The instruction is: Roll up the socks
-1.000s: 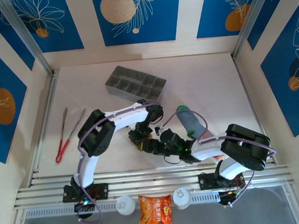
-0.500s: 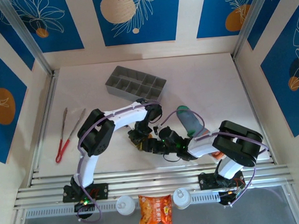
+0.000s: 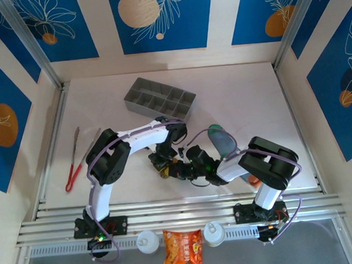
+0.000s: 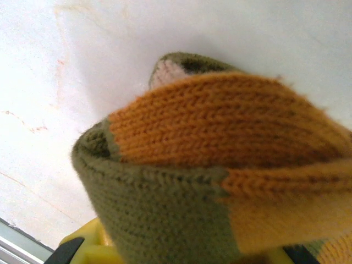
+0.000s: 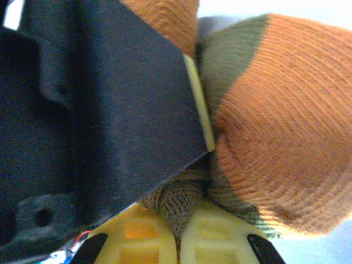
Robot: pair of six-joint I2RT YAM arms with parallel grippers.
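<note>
Top external: right gripper [image 3: 178, 168] closed, clamped onto olive-brown sock [image 4: 165, 220]; left gripper [image 3: 163, 160] grips it.

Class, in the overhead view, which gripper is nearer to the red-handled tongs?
Left. The left gripper holds the olive sock to the right of the tongs; the right gripper pinches the same sock from the side away from them.

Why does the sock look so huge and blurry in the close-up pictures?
Left wrist view: the olive-brown sock sits very close to the camera, so its near edge goes soft. Right wrist view: the same sock and the right fingers are blurred for that reason. Top external view: farther off, sharp, evenly lit.
</note>
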